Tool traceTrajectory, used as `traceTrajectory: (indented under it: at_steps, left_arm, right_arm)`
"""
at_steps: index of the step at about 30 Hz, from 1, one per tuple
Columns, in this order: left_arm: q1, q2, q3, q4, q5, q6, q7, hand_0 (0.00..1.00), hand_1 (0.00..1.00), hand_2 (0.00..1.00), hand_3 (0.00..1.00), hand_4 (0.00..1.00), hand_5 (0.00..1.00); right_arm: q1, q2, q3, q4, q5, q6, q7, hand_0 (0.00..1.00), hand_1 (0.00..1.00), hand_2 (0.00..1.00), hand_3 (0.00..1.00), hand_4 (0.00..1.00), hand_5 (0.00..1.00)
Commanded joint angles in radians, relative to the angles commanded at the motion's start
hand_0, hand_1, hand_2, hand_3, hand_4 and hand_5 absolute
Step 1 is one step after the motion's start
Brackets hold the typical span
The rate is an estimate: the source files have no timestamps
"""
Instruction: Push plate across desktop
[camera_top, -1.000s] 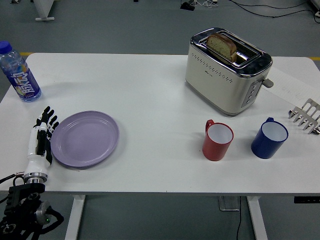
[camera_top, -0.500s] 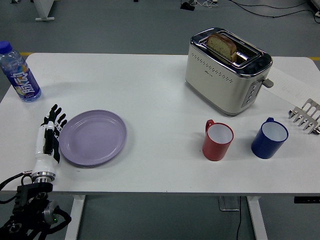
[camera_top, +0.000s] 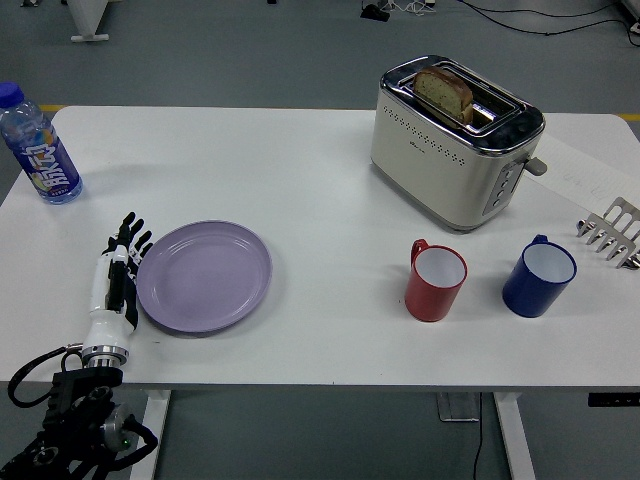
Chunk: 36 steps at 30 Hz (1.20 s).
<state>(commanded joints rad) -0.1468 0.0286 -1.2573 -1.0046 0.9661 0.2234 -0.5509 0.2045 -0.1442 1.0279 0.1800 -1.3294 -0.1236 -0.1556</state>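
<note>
A lilac plate (camera_top: 205, 276) lies flat on the white table (camera_top: 300, 170), left of centre and near the front edge. My left hand (camera_top: 118, 276) lies against the plate's left rim, fingers straight and spread apart, pointing away from me. It holds nothing. The black forearm runs down off the table's front left corner. My right hand is out of view.
A plastic bottle (camera_top: 38, 145) stands at the far left. A toaster (camera_top: 455, 140) with a slice of bread stands back right. A red mug (camera_top: 435, 281) and a blue mug (camera_top: 538, 276) stand right of the plate. A metal rack (camera_top: 612, 232) shows at the right edge.
My left hand has slid to the right along the table, pushing the plate to the right with it. Nothing else has moved.
</note>
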Motion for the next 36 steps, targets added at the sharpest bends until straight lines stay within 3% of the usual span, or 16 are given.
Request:
traceTrajectory:
  at_steps: [21, 36]
  left_arm:
    - [-0.012, -0.004, 0.135, -0.030, -0.052, -0.005, -0.006, 0.840, 0.887, 0.926, 0.920, 0.602, 0.998]
    - [-0.025, -0.012, 0.138, -0.030, -0.028, -0.040, 0.012, 0.838, 0.884, 0.920, 0.918, 0.595, 0.998]
  right_arm:
    - [-0.003, 0.000, -0.001, 0.000, -0.001, 0.000, 0.001, 0.640, 0.611, 0.666, 0.603, 0.197, 0.093]
    - [-0.003, -0.002, 0.003, 0.000, -0.005, -0.001, 0.001, 0.640, 0.611, 0.666, 0.604, 0.197, 0.092]
